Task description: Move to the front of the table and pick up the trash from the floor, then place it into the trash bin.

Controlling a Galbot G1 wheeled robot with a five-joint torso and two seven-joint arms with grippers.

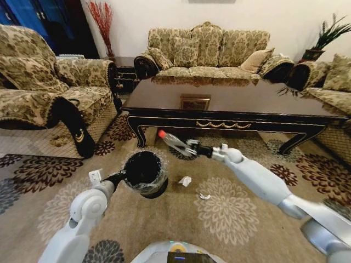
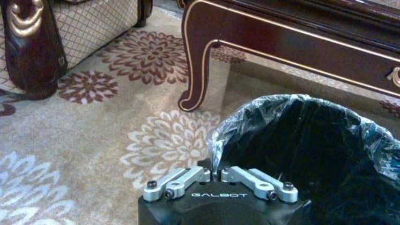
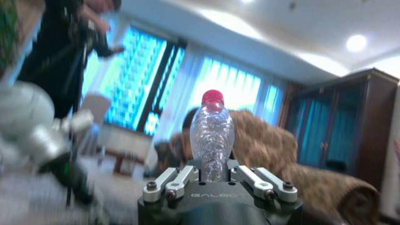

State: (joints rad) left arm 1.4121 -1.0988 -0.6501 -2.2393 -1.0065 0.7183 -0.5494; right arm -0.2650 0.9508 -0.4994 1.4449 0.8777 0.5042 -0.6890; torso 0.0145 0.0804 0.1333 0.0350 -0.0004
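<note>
The robot stands before the desk point(image 1: 230, 104); its right gripper point(image 1: 189, 148) has its jaws clenched on the clear bottle point(image 1: 174, 141), held above the carpet just beside the trash bin point(image 1: 144, 174). The left gripper point(image 2: 216, 180) has its jaws clamped on the bin's liner at the rim. The bottle is not yet in the bin, and what looks like a paper wad point(image 1: 185, 181) and a smaller scrap point(image 1: 204, 196) lie on the floor.

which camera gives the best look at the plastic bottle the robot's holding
The right wrist view: the bottle stands centred in the right gripper, red cap up, clear ribbed body plain. The head view shows the bottle small, held out above the carpet near the trash bin. The left wrist view looks at the bin instead.
</note>
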